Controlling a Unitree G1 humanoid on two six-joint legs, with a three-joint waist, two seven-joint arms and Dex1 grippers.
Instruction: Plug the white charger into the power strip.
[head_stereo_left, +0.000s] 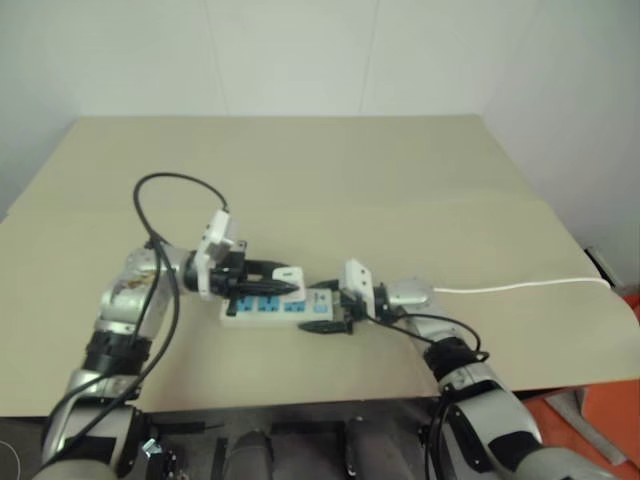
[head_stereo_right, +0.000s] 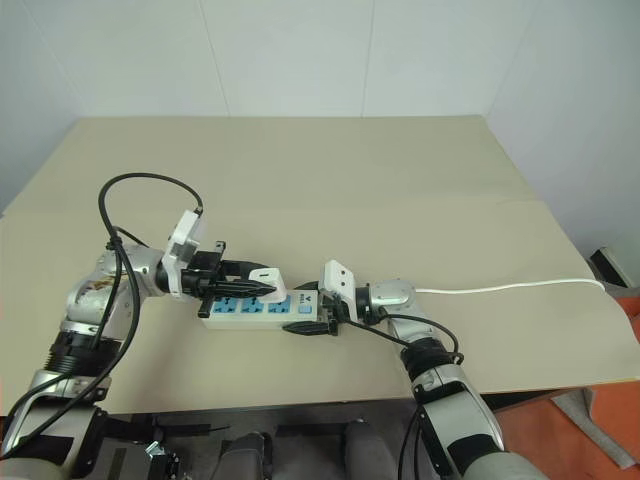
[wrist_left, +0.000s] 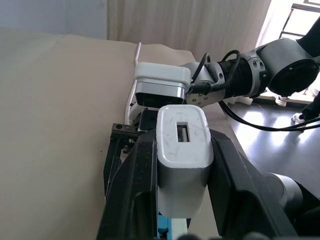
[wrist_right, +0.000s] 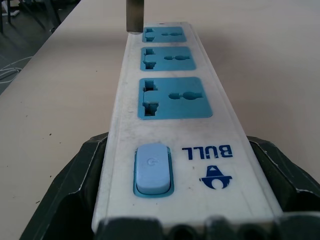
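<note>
Charger held over the socket nearest the switch, strip braced at the switch end.

Your left gripper (wrist_left: 182, 200) has its two black fingers clamped on the sides of the white charger (wrist_left: 182, 145), and it hangs just above the power strip (head_stereo_right: 262, 311), near the socket nearest the switch. Your right gripper (wrist_right: 175, 210) is closed across the strip's switch end, pinning it to the table (head_stereo_left: 400, 170); the cord (head_stereo_left: 520, 287) trails away from that end. The strip's long axis runs from one gripper to the other, so the charger, in the left arm, must go straight down onto a blue socket face. I cannot tell whether the prongs are lined up with the slots yet.
</note>
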